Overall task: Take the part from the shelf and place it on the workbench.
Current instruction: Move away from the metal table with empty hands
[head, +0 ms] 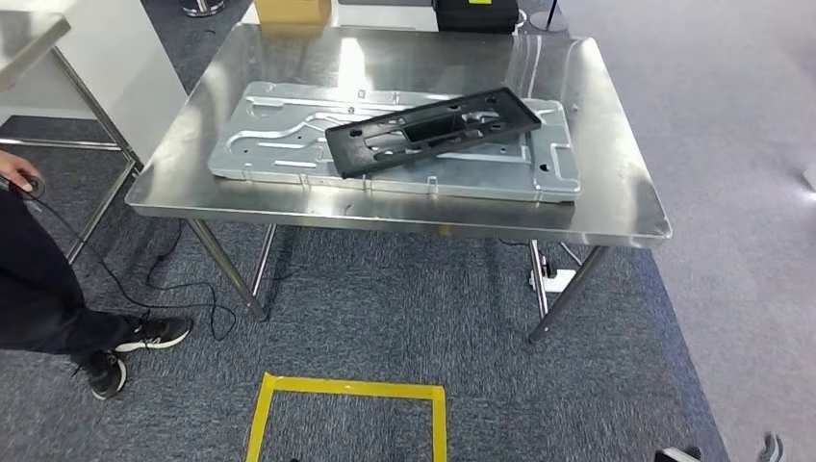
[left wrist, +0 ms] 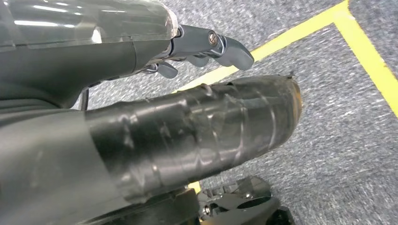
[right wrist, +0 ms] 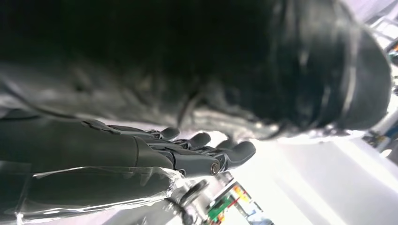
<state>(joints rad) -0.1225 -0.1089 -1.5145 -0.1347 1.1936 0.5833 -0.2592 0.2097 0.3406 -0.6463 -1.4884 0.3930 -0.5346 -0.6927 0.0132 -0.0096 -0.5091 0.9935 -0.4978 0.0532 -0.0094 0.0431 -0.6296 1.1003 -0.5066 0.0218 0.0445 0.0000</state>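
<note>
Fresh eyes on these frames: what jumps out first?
The black part lies askew across a grey metal plate on the steel workbench. On the carpet in front is a yellow tape square, and a person stands at the left edge, holding a cable.

My tabletop [head: 616, 207] is shiny smooth metal. The flat plate [head: 289, 144] on it is dull grey metal. The part [head: 433, 130] on top looks like black matt plastic. The floor [head: 385, 308] is rough grey carpet with yellow tape [head: 346, 388]. My fingers [left wrist: 232, 49] look smooth grey
</note>
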